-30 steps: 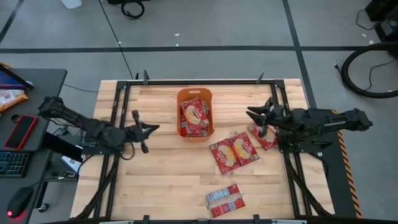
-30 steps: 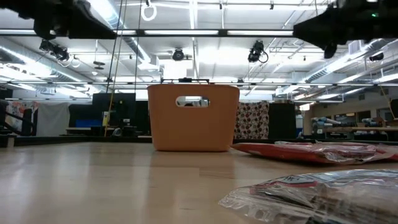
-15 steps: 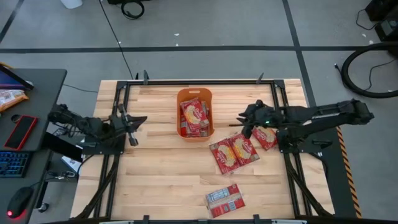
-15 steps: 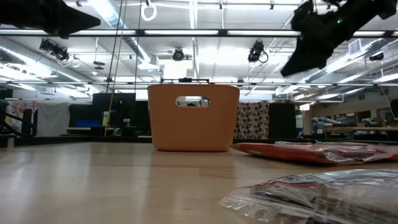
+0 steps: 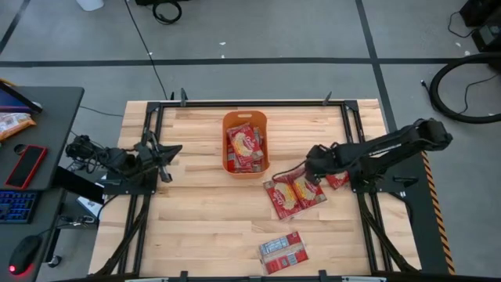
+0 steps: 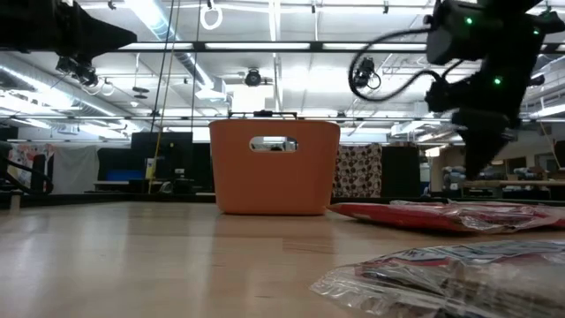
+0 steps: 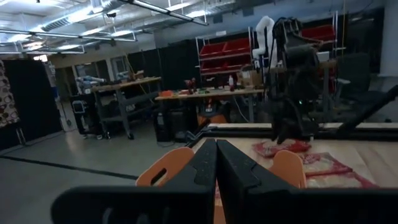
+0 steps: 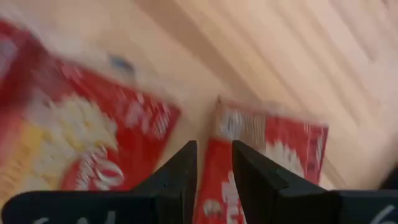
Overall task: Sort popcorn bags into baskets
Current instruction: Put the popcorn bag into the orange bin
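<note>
We see the right claw [image 5: 311, 168] covering part of a popcorn bag [image 5: 309, 186]; in the low view a near packet [image 6: 450, 274] runs off the picture's edge, blurred.

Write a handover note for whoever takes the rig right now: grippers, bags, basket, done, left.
Right gripper: open a little, empty, down over the two popcorn bags lying side by side right of the orange basket.
Left gripper: shut, empty, parked at the table's left edge, pointing toward the basket.
Done: at least two bags in the basket.
Left: the two side-by-side bags, a third bag partly under the right arm, and a label-side-up bag near the front edge.
Next, likely: right gripper takes one of the two bags beneath it.
</note>
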### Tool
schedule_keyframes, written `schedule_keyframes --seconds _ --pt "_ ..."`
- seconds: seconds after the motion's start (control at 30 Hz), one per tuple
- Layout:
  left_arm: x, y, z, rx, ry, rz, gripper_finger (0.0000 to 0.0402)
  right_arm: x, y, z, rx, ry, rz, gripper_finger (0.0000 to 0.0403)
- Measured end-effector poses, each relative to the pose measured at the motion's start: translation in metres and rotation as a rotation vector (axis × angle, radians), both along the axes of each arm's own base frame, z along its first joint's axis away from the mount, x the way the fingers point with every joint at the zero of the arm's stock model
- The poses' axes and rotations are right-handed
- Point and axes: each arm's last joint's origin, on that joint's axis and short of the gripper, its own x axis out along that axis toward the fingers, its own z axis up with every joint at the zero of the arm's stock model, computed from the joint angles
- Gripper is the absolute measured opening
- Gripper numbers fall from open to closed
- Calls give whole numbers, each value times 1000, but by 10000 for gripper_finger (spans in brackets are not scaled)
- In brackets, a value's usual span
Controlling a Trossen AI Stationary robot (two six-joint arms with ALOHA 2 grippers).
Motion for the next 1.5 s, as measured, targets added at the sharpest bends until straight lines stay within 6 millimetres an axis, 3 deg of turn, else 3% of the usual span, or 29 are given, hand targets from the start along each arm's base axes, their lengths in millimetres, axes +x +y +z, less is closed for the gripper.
schedule_keyframes --seconds 0.2,0.53,0.97,1.13,1.5 --pt "0 0 2 13 -13 -7 13 -8 5 -10 32 156 -64 124" --pt "0 0 2 1 -18 -18 13 -3 8 -18 67 176 -61 197" --pt "0 0 2 2 -15 -18 13 7 12 -48 45 347 -39 195" --pt "0 0 2 1 -15 -18 13 8 12 -52 42 371 -3 164" --pt "0 0 2 2 -15 -18 13 10 13 -52 66 351 3 12"
